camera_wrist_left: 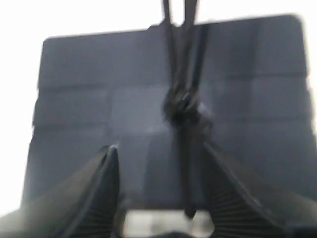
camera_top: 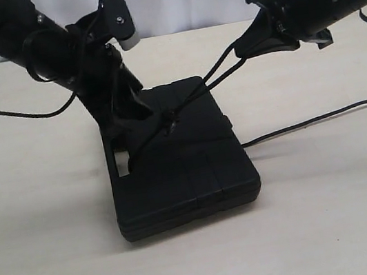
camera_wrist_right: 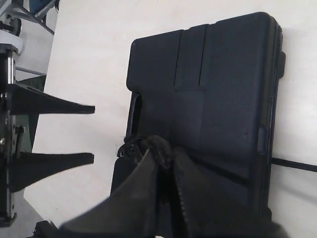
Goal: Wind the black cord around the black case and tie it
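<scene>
Black case (camera_top: 183, 179) lies flat; raised right gripper (camera_top: 247, 47) pinches black cord (camera_top: 219, 72).

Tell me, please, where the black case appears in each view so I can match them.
Exterior view: black case in the middle.
Left wrist view: black case fills most of it.
Right wrist view: black case fills much of it.
Shared landmark: the black cord knotted across its top.
</scene>
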Action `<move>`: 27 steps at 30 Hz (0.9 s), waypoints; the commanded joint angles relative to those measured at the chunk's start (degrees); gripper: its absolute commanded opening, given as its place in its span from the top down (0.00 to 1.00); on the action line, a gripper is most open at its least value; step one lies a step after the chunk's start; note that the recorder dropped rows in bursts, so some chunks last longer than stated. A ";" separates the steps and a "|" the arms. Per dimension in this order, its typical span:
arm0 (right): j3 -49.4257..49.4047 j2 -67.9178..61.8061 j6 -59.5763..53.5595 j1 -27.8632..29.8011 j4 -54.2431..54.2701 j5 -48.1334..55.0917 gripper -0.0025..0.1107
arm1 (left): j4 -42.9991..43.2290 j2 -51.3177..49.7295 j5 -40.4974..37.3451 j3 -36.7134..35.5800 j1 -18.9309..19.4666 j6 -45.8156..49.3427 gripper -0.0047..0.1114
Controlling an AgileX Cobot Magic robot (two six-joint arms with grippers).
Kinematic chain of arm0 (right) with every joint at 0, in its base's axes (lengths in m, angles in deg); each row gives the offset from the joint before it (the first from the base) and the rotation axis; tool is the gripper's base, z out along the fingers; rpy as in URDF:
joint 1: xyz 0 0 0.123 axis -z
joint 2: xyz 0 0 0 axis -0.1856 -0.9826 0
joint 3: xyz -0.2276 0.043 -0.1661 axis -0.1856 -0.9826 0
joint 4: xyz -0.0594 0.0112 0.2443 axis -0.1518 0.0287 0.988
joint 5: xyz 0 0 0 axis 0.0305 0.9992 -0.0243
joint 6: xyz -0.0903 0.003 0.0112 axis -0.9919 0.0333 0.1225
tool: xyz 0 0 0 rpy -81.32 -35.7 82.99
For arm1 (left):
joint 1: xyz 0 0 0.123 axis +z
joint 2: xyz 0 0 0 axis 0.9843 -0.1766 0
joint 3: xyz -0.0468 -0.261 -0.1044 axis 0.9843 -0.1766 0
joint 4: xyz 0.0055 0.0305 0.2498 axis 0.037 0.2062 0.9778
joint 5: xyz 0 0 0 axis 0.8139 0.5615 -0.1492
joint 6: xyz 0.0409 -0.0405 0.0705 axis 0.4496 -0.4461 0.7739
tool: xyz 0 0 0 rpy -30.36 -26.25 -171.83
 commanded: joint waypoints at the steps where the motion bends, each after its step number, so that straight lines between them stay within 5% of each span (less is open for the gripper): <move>1: 0.12 0.48 -0.54 0.33 0.25 -0.63 0.94 | -8.68 -1.67 0.21 -0.66 -0.09 8.48 0.54; 16: 0.12 0.48 -0.54 0.33 -0.22 -0.67 0.94 | -21.37 -10.36 0.71 -0.54 -0.22 11.99 0.56; 20: 0.12 0.48 0.90 0.33 -0.22 -1.07 0.92 | -20.33 -10.76 0.84 -0.54 -0.30 11.87 0.81; 22: 0.12 0.48 1.15 0.33 -0.22 -1.32 0.85 | -20.33 -10.76 0.84 -0.54 -0.30 11.24 0.97; 27: 1.60 1.06 5.87 1.67 -1.88 1.32 0.55 | -20.44 -10.76 0.35 -0.54 -0.30 10.03 0.96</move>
